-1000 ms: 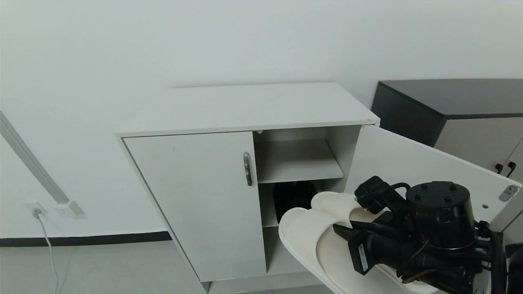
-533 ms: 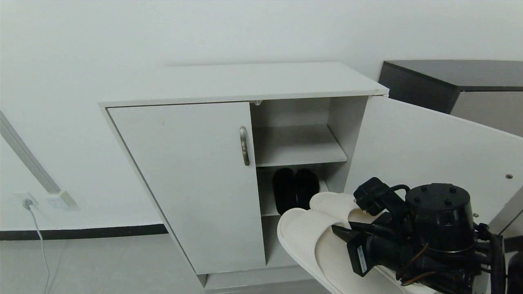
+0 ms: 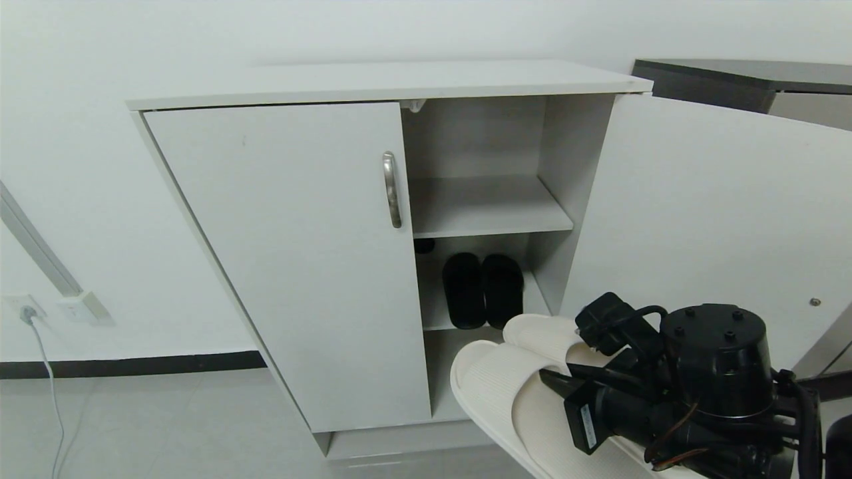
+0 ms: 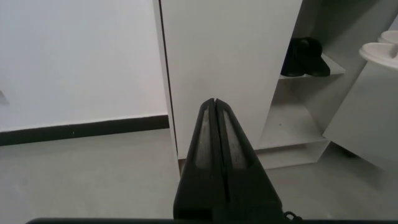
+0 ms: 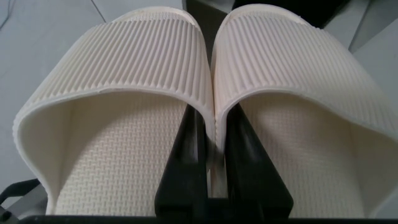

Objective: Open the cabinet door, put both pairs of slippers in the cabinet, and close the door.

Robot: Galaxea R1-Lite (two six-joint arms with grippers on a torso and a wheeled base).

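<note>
The right hand (image 5: 210,163) clamped the white slippers (image 3: 496,389) by their touching inner edges so both could enter the open cabinet (image 3: 399,78) together; the left hand (image 4: 214,134) was closed, empty.

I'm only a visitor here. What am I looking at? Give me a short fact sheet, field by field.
Cabinet: white, right door open, left door shut
Black slippers: on the lower shelf inside
White slippers: pair held by the right claw, outside the cabinet
Left claw: shut, holding nothing
Remaining: white pair to shelve, door to close
</note>
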